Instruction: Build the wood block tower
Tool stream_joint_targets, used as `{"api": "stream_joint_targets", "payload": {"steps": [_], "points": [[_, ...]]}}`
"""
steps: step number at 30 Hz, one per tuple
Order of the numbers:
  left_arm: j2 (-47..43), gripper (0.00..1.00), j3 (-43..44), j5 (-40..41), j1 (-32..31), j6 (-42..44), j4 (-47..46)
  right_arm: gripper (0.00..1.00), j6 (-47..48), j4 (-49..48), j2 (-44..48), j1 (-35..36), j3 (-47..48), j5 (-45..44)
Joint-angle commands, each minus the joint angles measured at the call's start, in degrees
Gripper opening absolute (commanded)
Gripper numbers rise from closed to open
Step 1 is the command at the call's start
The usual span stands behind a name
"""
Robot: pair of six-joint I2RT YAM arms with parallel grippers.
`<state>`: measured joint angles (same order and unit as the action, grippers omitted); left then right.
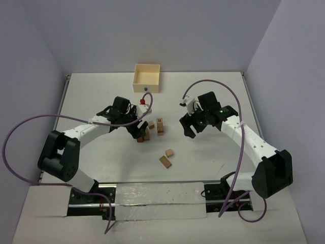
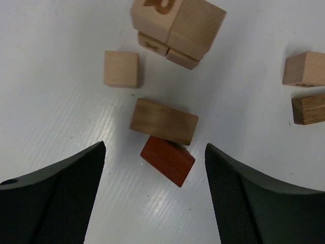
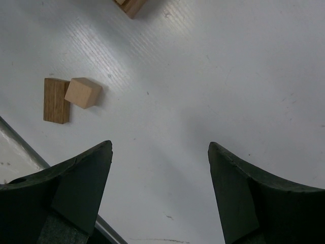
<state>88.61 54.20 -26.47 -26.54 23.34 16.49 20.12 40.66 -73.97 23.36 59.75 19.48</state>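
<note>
My left fingers (image 2: 61, 193) hang spread and empty astride the reddish block (image 2: 167, 160) lying on the surface (image 2: 56, 101) against a tan brick (image 2: 163, 122), likely my next piece for the short tower (image 2: 177, 25) just beyond, while my right fingers (image 3: 66, 188) gape empty too.

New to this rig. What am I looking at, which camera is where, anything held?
Two robot arms are bolted at the near edge of a white table. The overhead view looks down from behind them: left gripper, right gripper. The other two pictures come from a camera on each wrist; the dark shapes at the bottom are that arm's own fingers. On the table lie small wood blocks: a short stack, a reddish block touching a brown brick, and a cube beside a flat brick. A pale open box sits at the far side. Both grippers are open and hold nothing; the left hangs over the reddish block.
</note>
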Motion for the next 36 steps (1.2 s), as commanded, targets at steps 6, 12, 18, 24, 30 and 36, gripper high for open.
{"api": "stream_joint_targets", "payload": {"steps": [6,12,18,24,30,36], "points": [[5.14,0.85,0.32,-1.65,-2.07,8.5,-4.15,0.83,0.31,-1.78,1.68,0.45,0.1,-1.2],[7.43,0.86,1.56,-2.0,-2.32,11.09,-4.0,0.83,0.52,-0.82,1.48,0.45,1.02,-0.93],[8.09,0.86,1.23,-2.11,-3.22,15.21,-3.99,0.84,0.76,-0.17,0.71,0.45,1.56,-0.3],[7.66,0.85,-0.53,-2.03,-3.4,17.91,-5.59,0.84,0.59,0.15,0.29,0.45,2.1,-0.02],[8.24,0.81,0.17,-1.71,-3.52,17.97,-5.36,0.85,0.51,0.73,0.0,0.45,2.92,0.12],[8.66,0.7,0.97,-1.68,-3.54,18.17,-5.07,0.85,0.16,0.82,-0.49,0.43,3.56,0.3]]}}
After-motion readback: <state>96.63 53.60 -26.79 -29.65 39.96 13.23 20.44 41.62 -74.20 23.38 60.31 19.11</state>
